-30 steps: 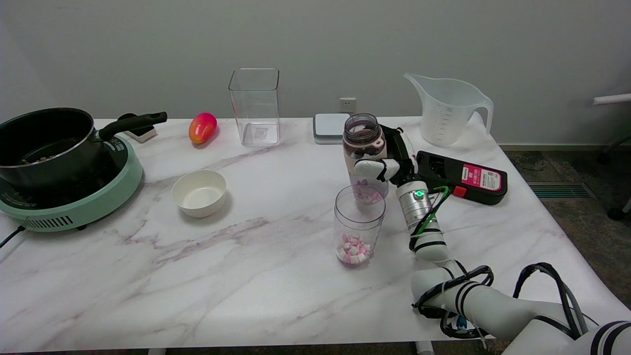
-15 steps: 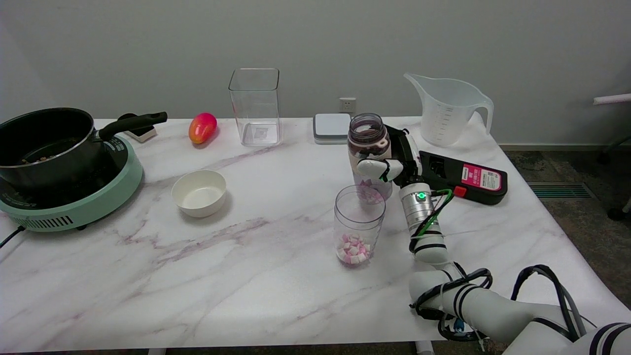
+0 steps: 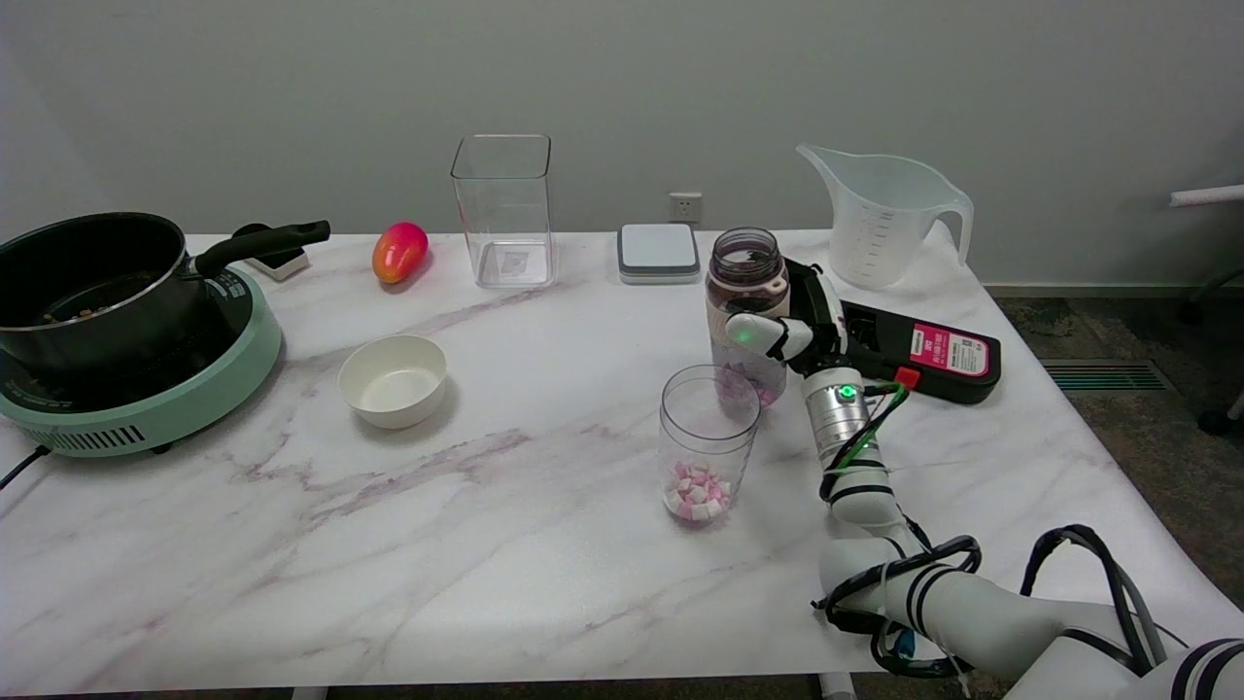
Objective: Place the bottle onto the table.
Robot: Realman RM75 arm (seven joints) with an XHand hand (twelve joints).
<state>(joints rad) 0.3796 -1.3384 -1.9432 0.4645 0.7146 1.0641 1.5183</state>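
Right hand (image 3: pixel 792 326) grips the upright bottle (image 3: pixel 746 292) around its middle, just behind the clear cup (image 3: pixel 708 442) on the marble table (image 3: pixel 486 544).

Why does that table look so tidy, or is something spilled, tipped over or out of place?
Nothing stands out. The bottle is upright in the robot hand, and the pink and white cubes sit inside the clear cup, not spilled. The pot sits squarely on its green cooker.
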